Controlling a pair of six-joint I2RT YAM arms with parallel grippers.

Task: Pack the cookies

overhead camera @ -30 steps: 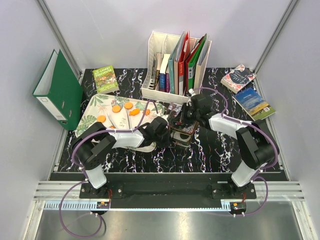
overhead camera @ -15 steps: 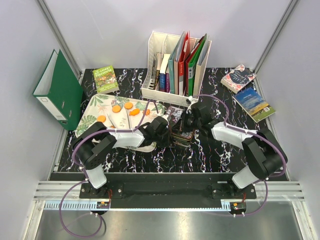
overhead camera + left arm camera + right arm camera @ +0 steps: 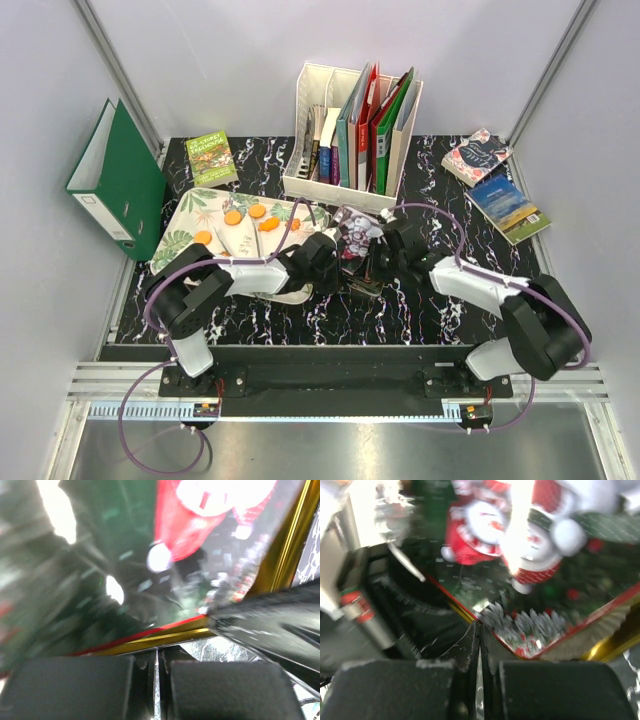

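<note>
Mostly, both wrist views were blurred. The left gripper [image 3: 157, 680] and the right gripper [image 3: 479, 650] had their fingers pressed together at the edge of a Christmas-print box [image 3: 355, 238] — whether they pinched its rim, I could not tell. The orange cookies [image 3: 257, 211] lay well apart from it, on a leaf-print sheet [image 3: 188, 218].

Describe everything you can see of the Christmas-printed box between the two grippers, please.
The box lies on the black marbled table, just in front of the white file rack. It is dark and glossy, printed with Christmas figures in red hats with white pompoms, and edged by a gold rim with a thin red line. It looks tilted. The left gripper and the right gripper sit close to its rim, jaws shut; whether they pinch it is unclear.
</note>
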